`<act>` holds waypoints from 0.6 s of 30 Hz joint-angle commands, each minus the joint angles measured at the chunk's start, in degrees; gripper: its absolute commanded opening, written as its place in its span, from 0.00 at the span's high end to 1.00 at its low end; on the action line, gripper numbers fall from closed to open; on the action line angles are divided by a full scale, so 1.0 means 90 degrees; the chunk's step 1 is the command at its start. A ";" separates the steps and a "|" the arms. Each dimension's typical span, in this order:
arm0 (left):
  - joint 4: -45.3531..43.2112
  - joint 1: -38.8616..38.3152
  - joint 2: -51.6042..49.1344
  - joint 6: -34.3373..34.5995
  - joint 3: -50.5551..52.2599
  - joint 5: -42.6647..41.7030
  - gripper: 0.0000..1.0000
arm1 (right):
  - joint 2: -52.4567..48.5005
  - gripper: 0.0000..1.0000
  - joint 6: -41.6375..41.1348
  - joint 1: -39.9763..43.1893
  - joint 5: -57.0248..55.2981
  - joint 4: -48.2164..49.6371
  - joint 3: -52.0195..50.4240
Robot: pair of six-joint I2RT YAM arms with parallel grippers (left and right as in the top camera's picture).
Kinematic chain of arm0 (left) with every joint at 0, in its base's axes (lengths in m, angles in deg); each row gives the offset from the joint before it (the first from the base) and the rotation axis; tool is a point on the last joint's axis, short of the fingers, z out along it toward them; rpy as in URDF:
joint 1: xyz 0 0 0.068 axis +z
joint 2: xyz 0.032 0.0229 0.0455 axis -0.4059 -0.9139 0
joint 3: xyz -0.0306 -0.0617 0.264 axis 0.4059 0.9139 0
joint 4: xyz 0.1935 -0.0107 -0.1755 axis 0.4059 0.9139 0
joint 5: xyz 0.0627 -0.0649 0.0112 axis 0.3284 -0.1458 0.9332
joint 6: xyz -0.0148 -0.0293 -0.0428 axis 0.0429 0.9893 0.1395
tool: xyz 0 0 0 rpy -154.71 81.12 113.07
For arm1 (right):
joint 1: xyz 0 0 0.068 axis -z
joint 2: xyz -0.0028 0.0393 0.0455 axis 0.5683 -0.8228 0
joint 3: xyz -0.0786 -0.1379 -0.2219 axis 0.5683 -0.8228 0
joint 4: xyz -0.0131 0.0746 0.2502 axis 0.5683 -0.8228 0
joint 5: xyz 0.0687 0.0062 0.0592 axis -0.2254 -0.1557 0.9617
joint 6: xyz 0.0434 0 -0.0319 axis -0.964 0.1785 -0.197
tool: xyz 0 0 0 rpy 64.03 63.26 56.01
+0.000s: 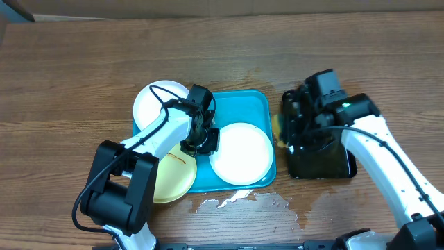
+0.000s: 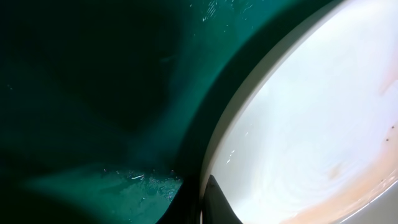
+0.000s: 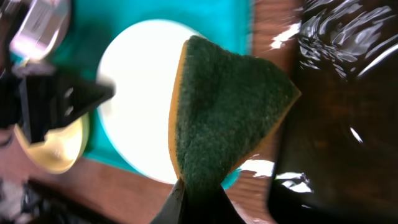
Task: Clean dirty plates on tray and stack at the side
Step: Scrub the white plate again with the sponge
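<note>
On the right half of the turquoise tray [image 1: 243, 104] lies one white plate [image 1: 241, 154]. My left gripper [image 1: 207, 139] is at that plate's left edge; in the left wrist view it [image 2: 202, 190] is shut, with the white plate's rim [image 2: 298, 124] between its two dark fingers over the tray floor [image 2: 124, 186]. A second white plate [image 1: 154, 103] sits on the tray's upper left corner. A pale yellow plate [image 1: 173, 179] with a thin dark smear lies at the tray's lower left corner. My right gripper [image 3: 199, 202] is shut on a green and yellow sponge [image 3: 230, 106], held between the tray and a black tray [image 1: 319, 160].
The black tray [image 3: 348, 124] is wet and glossy, right of the turquoise one. A puddle of water and foam [image 1: 243, 201] lies on the wooden table just in front of the turquoise tray. The left arm [image 1: 125, 180] stretches over the yellow plate.
</note>
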 commanded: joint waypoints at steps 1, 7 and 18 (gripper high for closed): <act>0.0000 -0.0012 -0.0102 0.0075 0.0049 -0.0032 0.96 | -0.0233 0.96 0.0136 -0.0495 0.0180 0.0002 0.0041; -0.0002 -0.0012 -0.0102 0.0075 0.0049 -0.0029 0.96 | -0.1056 0.96 -0.0155 -0.0908 0.0155 0.0141 0.0041; -0.0005 -0.0012 -0.0102 0.0073 0.0049 -0.0029 0.96 | -0.1824 0.96 -0.0437 -0.0952 -0.0265 0.1270 0.0044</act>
